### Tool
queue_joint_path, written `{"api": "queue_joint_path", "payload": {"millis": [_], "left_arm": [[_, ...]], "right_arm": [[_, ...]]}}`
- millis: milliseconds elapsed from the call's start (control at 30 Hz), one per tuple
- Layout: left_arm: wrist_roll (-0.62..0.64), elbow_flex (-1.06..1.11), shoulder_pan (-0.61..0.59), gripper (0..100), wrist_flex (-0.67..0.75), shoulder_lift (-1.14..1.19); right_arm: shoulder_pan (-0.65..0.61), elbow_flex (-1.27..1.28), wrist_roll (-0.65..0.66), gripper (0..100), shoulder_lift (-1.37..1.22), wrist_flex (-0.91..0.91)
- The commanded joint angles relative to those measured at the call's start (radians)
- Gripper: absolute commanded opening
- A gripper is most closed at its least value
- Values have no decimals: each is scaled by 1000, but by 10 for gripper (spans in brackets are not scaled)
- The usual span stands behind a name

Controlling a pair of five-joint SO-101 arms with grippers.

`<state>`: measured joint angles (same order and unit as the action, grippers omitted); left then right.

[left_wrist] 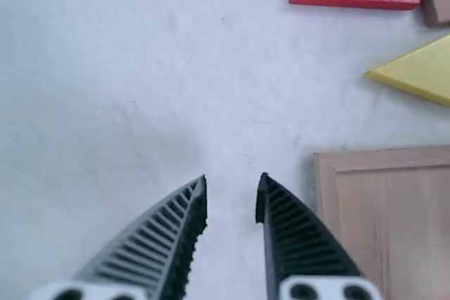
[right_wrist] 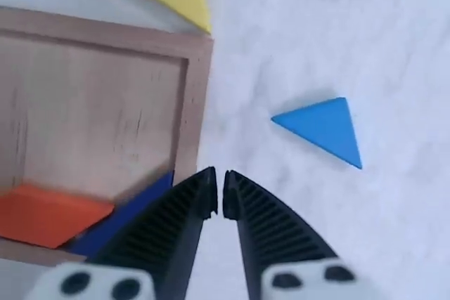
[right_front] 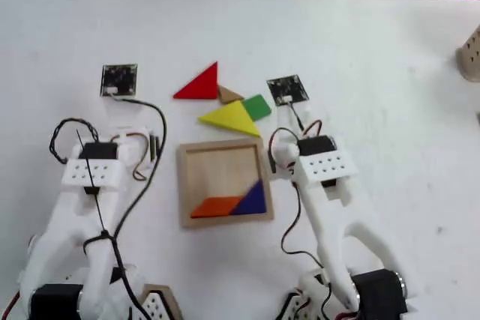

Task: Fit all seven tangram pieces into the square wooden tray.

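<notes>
Two empty pincers flank the tray, with two of the seven pieces in it

The left pincer (left_wrist: 232,184), narrowly parted, hangs over the bare tabletop (right_front: 375,50) just left of the tray (right_front: 225,145). The right pincer (right_wrist: 219,177), all but closed on nothing, sits over the tray's right rim. Along the tray's near side lie one orange piece (right_front: 217,206) and one dark blue piece (right_front: 255,198). One light blue triangle (right_wrist: 323,131) lies right of the tray. Beyond its far side cluster one red triangle (right_front: 201,85), brown triangle (right_front: 229,95), green piece (right_front: 257,106) and yellow triangle (right_front: 231,118).
</notes>
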<state>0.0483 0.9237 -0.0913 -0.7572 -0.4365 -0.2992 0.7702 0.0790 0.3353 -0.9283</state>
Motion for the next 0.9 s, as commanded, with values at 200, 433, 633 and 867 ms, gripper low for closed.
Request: {"api": "queue_joint_path", "payload": {"millis": [200,433,633,867], "left_arm": [[-2,-8,-22,23,64,-24],[0,-140,-73,23,83,177],[-2,-207,-79,23,6,226],[-2,-207,-81,23,6,226]], "right_arm": [[-36,-302,-9,96,-151,13],[-116,-551,-11,138,-410,13],[-130,-784,-2,138,-598,19],[-142,-1043,124,139,-849,13]]}}
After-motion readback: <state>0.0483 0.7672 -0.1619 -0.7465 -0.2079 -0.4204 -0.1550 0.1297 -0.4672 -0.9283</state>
